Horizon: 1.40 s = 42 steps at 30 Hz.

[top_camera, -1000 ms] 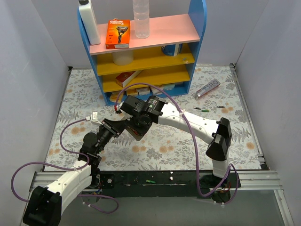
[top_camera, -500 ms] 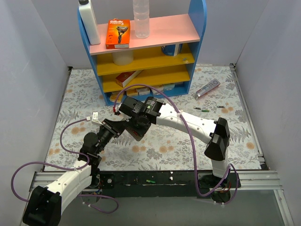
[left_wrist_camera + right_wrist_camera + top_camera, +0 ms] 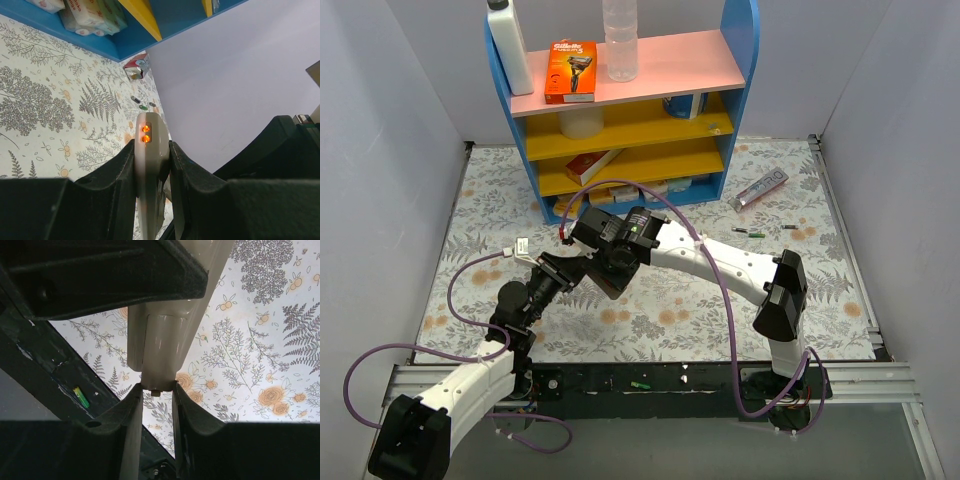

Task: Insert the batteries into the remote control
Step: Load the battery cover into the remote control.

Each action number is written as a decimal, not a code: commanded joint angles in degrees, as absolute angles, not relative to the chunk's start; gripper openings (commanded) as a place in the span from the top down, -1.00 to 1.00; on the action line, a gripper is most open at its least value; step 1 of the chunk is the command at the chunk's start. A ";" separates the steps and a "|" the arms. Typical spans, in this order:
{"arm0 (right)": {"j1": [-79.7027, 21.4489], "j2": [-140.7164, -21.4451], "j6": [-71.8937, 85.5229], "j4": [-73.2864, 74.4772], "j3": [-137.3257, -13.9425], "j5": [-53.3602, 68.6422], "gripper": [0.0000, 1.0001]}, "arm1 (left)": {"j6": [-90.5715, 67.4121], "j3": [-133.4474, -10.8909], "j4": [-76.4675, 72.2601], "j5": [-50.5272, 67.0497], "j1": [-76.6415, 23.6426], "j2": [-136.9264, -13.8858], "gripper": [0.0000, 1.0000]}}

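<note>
The remote control (image 3: 150, 150) stands edge-on between my left gripper's (image 3: 151, 146) fingers, which are shut on it; two orange lights glow at its far end. From the right wrist view I see its grey back (image 3: 165, 345) hanging above the floral mat. My right gripper (image 3: 157, 388) is closed on the lower end of its battery cover, which sticks out past the remote, where a small tab shows. Both grippers meet over the mat's left middle (image 3: 605, 268). Loose batteries (image 3: 750, 232) lie on the mat at the right. A green battery (image 3: 81, 397) rests on the black base rail.
A blue shelf unit (image 3: 630, 100) with boxes and bottles stands at the back. A silver-purple tube (image 3: 761, 187) lies on the mat beside it. Grey walls close in the left, right and back. The black rail (image 3: 650, 380) runs along the near edge.
The right arm has edged slightly to the left, its elbow included. Both grips and the left arm look the same.
</note>
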<state>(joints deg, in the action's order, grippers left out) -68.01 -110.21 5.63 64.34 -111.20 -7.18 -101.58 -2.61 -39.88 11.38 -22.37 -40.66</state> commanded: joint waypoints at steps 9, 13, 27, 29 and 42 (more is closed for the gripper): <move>-68.38 -108.11 6.50 57.39 -108.81 -9.23 0.62 | -108.63 -0.61 -42.89 12.66 -23.11 -39.64 0.99; -68.38 -107.75 6.24 57.39 -109.25 -8.88 0.53 | -109.51 -0.97 -41.84 12.48 -23.12 -39.55 0.99; -68.38 -107.31 5.71 58.88 -111.36 -6.59 0.10 | -112.67 -0.18 -41.48 11.08 -23.12 -39.29 0.99; -68.38 -107.05 5.89 58.89 -111.44 -6.50 0.04 | -113.46 -0.18 -41.66 10.55 -23.12 -39.02 1.00; -67.77 -98.01 10.00 50.38 -106.19 -8.09 -0.60 | -114.79 1.23 -42.19 9.84 -23.11 -38.85 1.00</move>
<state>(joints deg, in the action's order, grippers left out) -68.16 -105.91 7.05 58.02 -108.97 -7.05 -113.91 -2.46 -39.88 10.41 -22.85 -39.48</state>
